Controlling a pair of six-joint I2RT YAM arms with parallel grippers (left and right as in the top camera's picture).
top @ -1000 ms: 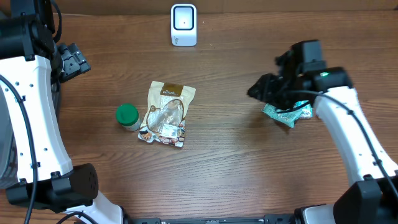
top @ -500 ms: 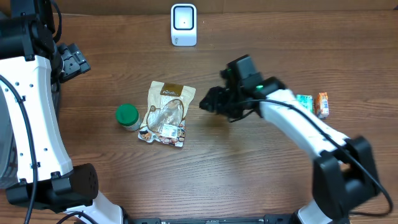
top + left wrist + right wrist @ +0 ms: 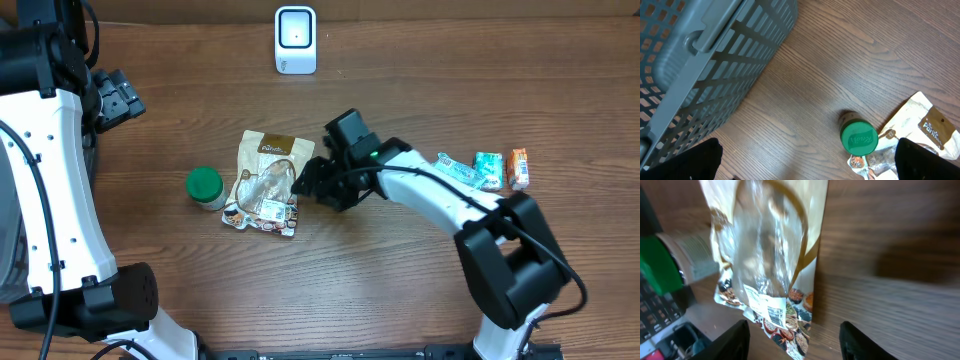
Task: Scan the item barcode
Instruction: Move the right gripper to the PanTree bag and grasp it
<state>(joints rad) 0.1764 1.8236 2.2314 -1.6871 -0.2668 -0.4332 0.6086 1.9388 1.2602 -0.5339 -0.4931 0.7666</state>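
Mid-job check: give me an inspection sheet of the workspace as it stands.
Surface: wooden table, no spills seen.
Job's things: pouch lying flat, barcode label facing up; white scanner upright at the far edge.
Clutter: green-lidded jar beside the pouch; three small packets at the right.
Hands: right hand open over the pouch's right edge, contact unclear; left hand open, empty, near the basket.
Cables: black cables along the left arm.
Surroundings: grey basket at the left; nothing else seen.
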